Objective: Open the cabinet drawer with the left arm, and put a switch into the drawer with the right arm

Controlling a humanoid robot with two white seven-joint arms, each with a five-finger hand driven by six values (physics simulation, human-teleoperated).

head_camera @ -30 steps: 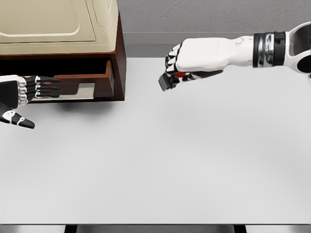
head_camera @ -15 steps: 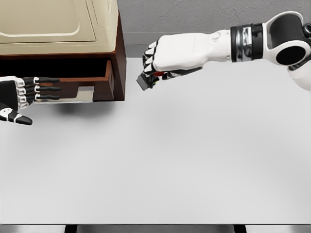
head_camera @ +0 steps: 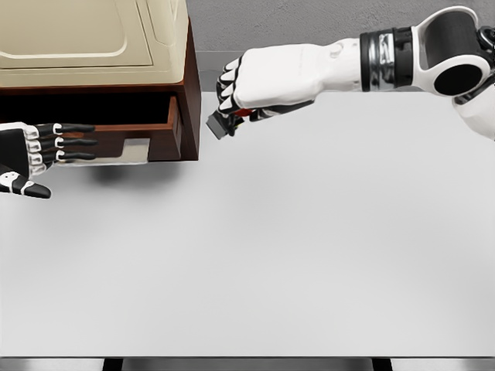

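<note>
The cabinet [head_camera: 100, 77] stands at the far left corner of the white table [head_camera: 255, 255]: dark brown wooden body, cream-coloured top. Its drawer [head_camera: 143, 131] is pulled out toward the viewer and stands open, with a pale, shiny handle on the outside of the brown front panel.

The left hand [head_camera: 42, 151] enters at the left edge of the table, level with the drawer front. Its dark fingers [head_camera: 77, 141] are stretched out straight, side by side, pointing right toward the drawer; the thumb hangs lower, apart from them. The fingers hold nothing. Whether the fingertips touch the drawer front cannot be told from this angle.

The right arm reaches in from the upper right, across the far edge of the table, with the forearm nearly level. The right hand [head_camera: 247, 89] is curled closed around the switch [head_camera: 219, 124], a small dark grey block with a red part showing under the palm. The switch juts out below and to the left of the knuckles, tilted. It is held in the air above the table, just beside the right side wall of the cabinet and near the open drawer, not inside it. A gap shows between the switch and the cabinet's side.

A grey wall [head_camera: 309, 23] runs behind the far edge of the table.
</note>
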